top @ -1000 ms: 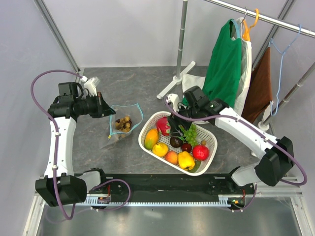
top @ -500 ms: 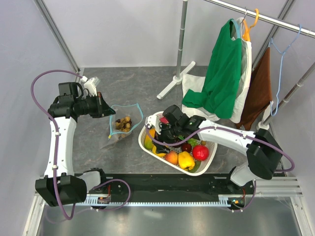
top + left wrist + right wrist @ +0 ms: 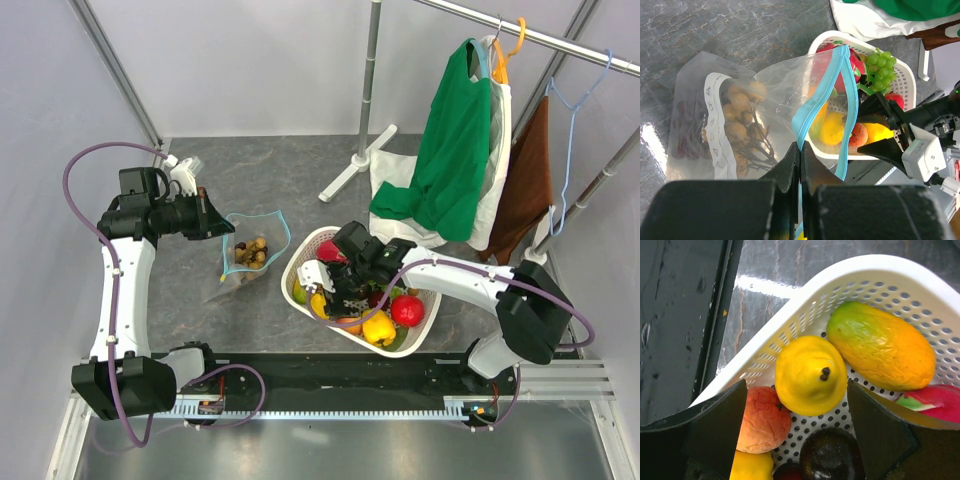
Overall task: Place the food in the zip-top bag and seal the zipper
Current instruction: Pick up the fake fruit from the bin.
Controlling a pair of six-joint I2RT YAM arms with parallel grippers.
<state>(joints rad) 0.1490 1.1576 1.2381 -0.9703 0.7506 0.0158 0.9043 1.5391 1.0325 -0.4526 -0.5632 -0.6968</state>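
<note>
The left gripper (image 3: 801, 150) is clamped on the zipper (image 3: 815, 102) at the left end of the mouth. It holds the zip-top bag (image 3: 695, 100) open, just left of the white basket (image 3: 428, 308). A brown berry cluster (image 3: 740, 132) lies inside the bag. The right gripper (image 3: 796, 387) hangs over the basket's left end with its jaws apart. Under it is a yellow lemon (image 3: 810, 375), with a peach (image 3: 762, 420) and a mango (image 3: 882, 352) beside.

Left arm (image 3: 115, 290) stands upright from its base, elbow bent, forearm level and pointing toward the right. Left gripper (image 3: 801, 150): jaws pressed fully together. Right arm (image 3: 470, 280) reaches low across to the left, wrist pitched down; right gripper (image 3: 796, 385) has its jaws spread wide, gripping nothing.
</note>
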